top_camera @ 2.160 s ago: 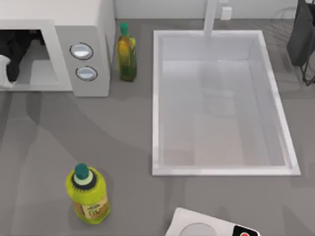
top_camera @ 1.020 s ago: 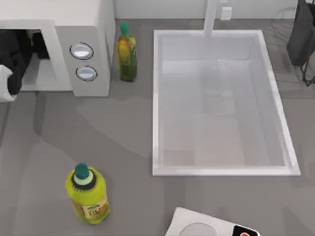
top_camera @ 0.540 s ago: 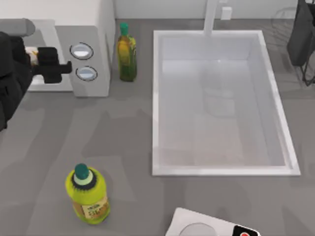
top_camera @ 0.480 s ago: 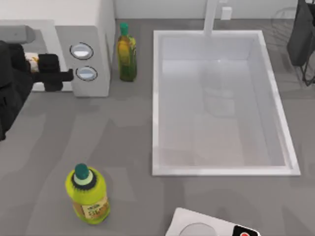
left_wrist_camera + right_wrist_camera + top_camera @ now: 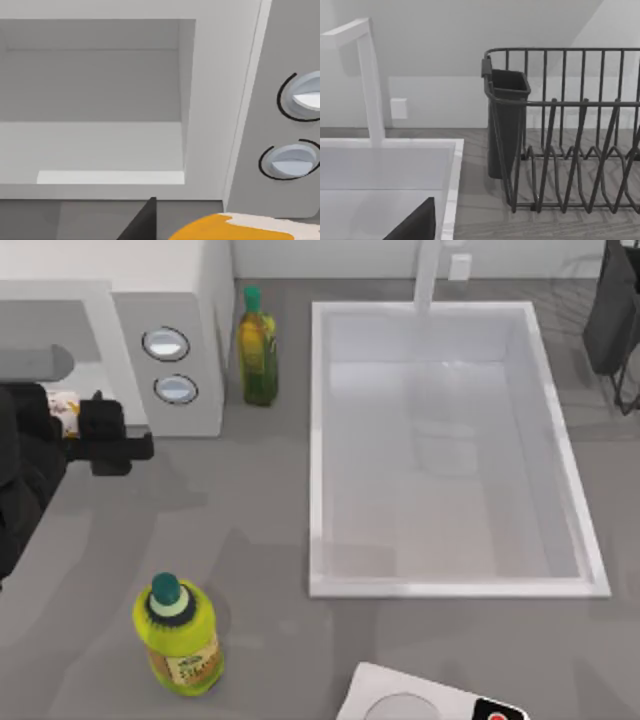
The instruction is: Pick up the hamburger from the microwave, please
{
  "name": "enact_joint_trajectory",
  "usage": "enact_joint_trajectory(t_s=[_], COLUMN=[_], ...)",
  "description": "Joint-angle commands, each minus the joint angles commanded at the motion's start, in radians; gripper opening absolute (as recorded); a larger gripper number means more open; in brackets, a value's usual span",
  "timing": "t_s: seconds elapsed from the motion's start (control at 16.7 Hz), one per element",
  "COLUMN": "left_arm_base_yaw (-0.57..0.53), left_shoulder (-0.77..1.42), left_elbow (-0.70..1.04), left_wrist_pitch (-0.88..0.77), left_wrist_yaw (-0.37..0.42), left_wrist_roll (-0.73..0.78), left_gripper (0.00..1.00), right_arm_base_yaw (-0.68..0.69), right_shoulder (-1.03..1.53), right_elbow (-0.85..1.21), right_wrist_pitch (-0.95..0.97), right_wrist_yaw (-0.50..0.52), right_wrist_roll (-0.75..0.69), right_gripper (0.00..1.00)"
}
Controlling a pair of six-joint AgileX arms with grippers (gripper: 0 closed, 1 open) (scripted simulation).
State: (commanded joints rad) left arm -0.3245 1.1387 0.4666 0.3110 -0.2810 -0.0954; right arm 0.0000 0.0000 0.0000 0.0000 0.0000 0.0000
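The white microwave point(image 5: 180, 300) stands at the back left, and its open cavity point(image 5: 90, 100) holds nothing. My left gripper point(image 5: 78, 426) hovers just in front of the cavity mouth, over the grey counter, shut on the hamburger point(image 5: 63, 411). The hamburger's orange-and-white wrap point(image 5: 240, 227) shows close under the left wrist camera, below the two dials point(image 5: 292, 162). A dark part of my right gripper point(image 5: 415, 226) shows in the right wrist view, out of the top view.
A tall yellow-green bottle point(image 5: 257, 345) stands right of the microwave, and a squat one point(image 5: 178, 635) stands near the front left. The white sink point(image 5: 450, 580) takes up the middle right. A dark dish rack point(image 5: 570, 140) is at the back right. A white device point(image 5: 420, 700) lies at the front edge.
My left arm has drawn back out of the microwave cavity toward the table's front, carrying the hamburger with it. The bottles have not moved.
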Motion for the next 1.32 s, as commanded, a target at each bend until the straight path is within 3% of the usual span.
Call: enact_joint_trajectory(t_s=[0.36, 0.96, 1.32], left_arm_base_yaw=[0.005, -0.004, -0.001], left_shoulder=[0.124, 0.681, 0.807], left_elbow=[-0.023, -0.189, -0.242], left_wrist_pitch=[0.117, 0.892, 1.050], left_wrist_yaw=[-0.003, 0.004, 0.010], left_wrist_roll=[0.002, 0.003, 0.005], left_gripper=[0.00, 0.00, 0.00], right_arm_base_yaw=[0.000, 0.000, 0.000], right_shoulder=[0.000, 0.000, 0.000], right_elbow=[0.000, 0.000, 0.000], right_wrist_pitch=[0.000, 0.000, 0.000], right_wrist_yaw=[0.000, 0.000, 0.000], right_wrist_roll=[0.000, 0.000, 0.000], right_gripper=[1.00, 1.00, 1.00])
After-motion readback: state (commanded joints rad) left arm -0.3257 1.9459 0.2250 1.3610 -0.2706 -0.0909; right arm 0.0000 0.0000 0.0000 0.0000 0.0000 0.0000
